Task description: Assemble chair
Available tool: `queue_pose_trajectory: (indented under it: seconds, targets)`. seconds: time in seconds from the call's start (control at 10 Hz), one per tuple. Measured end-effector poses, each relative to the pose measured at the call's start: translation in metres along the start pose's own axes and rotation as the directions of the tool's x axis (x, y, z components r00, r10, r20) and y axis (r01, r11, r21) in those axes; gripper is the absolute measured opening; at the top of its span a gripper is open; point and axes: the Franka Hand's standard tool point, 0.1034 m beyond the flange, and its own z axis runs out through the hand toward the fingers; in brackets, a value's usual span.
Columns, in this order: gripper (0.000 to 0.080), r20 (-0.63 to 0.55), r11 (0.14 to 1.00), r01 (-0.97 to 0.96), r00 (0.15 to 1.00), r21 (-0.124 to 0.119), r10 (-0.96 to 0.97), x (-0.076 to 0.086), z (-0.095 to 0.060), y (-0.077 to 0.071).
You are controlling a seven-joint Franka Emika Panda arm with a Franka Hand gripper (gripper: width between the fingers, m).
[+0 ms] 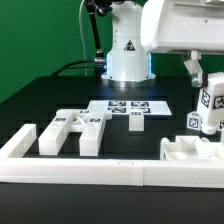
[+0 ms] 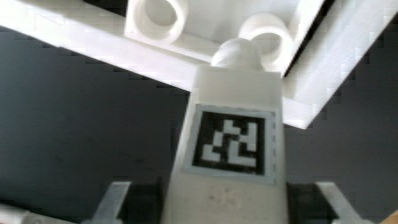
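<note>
We see the tool [image 1: 206,92] pinching a tagged white leg [image 1: 205,118] upright, to the exterior view's right of the marker board [image 1: 130,108] and nearer the camera. Its fingers [image 2: 118,198] press the leg's sides. The leg's rounded tip sits at a holed panel [image 1: 188,152] lying on the table [image 1: 40,100]; we cannot tell whether they touch. Other loose parts [image 1: 78,128] lie to the marker board's left in the exterior view.
</note>
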Motion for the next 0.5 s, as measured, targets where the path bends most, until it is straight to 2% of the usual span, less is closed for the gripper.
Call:
queue_pose_trajectory:
  seconds: [0.2,0.5]
  targets:
    - [0.0307,-0.017,1.0,0.028,0.999,-0.001,-0.028,0.0069,0.0114,-0.0062]
    - [0.0307,-0.044,1.0,0.025,0.999,-0.006,-0.026,0.0066,0.0121,-0.0055]
